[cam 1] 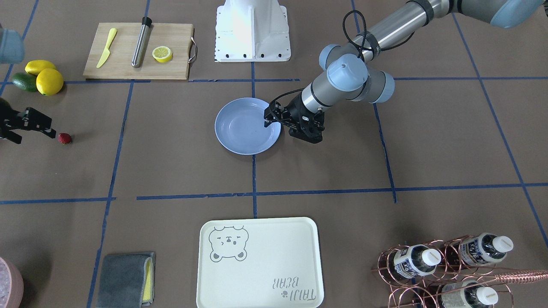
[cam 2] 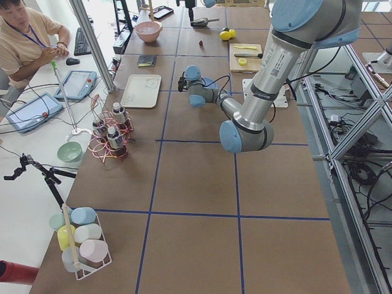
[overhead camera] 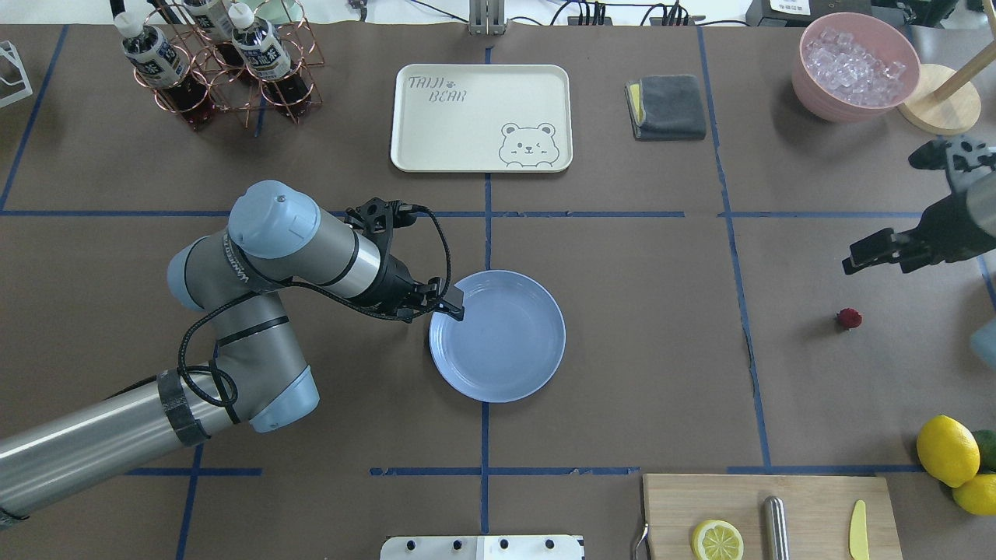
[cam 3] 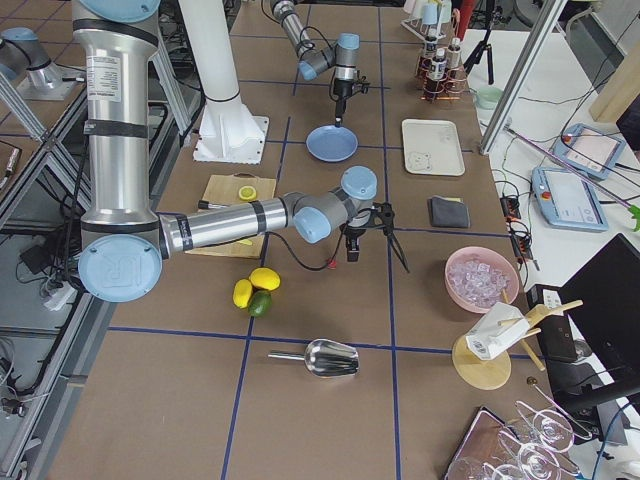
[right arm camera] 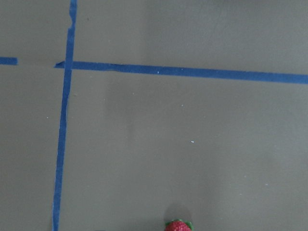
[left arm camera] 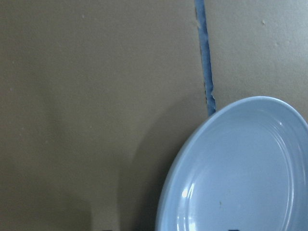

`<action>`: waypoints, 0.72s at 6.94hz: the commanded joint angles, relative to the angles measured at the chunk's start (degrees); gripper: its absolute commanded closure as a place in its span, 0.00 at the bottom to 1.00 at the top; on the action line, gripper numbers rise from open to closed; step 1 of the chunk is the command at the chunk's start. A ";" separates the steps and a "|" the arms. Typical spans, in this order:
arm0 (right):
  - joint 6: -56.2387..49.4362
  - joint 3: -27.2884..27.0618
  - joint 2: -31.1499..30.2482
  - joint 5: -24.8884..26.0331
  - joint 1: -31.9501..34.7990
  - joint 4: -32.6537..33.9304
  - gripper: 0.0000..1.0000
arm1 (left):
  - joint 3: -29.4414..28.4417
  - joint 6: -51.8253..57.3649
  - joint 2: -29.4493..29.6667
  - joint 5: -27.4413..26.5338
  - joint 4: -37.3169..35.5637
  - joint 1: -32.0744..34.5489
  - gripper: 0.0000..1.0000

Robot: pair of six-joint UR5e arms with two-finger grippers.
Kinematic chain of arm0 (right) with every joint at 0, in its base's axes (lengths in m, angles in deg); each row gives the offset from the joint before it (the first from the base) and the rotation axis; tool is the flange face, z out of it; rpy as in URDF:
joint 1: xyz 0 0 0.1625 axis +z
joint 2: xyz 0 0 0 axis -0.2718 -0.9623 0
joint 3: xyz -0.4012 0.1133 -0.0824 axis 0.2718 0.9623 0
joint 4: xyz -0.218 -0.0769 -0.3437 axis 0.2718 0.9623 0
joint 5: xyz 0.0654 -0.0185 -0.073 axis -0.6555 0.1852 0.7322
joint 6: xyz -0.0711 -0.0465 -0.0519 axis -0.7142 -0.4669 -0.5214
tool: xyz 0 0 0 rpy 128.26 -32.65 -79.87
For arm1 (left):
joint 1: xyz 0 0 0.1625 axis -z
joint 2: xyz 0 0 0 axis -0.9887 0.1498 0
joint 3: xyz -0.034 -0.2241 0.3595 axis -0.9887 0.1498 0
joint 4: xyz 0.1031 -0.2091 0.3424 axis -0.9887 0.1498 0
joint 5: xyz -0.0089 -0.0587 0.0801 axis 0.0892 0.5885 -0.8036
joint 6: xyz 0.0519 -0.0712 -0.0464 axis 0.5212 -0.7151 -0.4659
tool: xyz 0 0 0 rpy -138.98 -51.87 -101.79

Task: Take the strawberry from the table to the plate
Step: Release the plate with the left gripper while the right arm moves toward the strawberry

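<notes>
The strawberry [cam 1: 64, 138], small and dark red, lies on the brown table [cam 1: 171, 162] far to the robot's right, well away from the plate; it also shows in the overhead view [overhead camera: 849, 317] and at the bottom edge of the right wrist view [right arm camera: 178, 225]. My right gripper [overhead camera: 883, 211] hangs open just beyond the berry, without touching it. The pale blue plate [overhead camera: 506, 350] sits empty at the table's middle. My left gripper [overhead camera: 454, 309] is almost fully open, with its tip over the plate's left rim [left arm camera: 192, 159].
Two lemons [overhead camera: 946, 449] and an avocado lie near the strawberry on the robot's side. A cutting board [overhead camera: 809, 498] holds a lemon half, a steel rod and a yellow knife. A bear-print tray [overhead camera: 436, 148], a grey cloth [overhead camera: 669, 107], an ice bowl [overhead camera: 856, 70] and a bottle rack [overhead camera: 210, 70] line the far edge.
</notes>
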 commanded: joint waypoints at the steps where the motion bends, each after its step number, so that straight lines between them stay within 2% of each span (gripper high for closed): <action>1: 11.93 0.35 -3.10 11.53 -9.68 -9.61 0.01 | 0.40 -0.44 -0.06 -0.17 0.02 0.23 0.06; 3: 11.85 1.49 -4.51 15.21 -11.44 -9.61 0.04 | 0.40 -0.44 -0.15 -0.26 0.02 0.24 0.05; 4: 11.85 1.76 -4.60 15.41 -11.45 -9.61 0.05 | 0.40 -0.44 -0.23 -0.69 0.02 0.24 0.05; 5: 11.85 2.20 -4.68 15.50 -11.54 -9.69 0.13 | 0.31 -0.44 -0.24 -0.96 0.02 0.24 0.05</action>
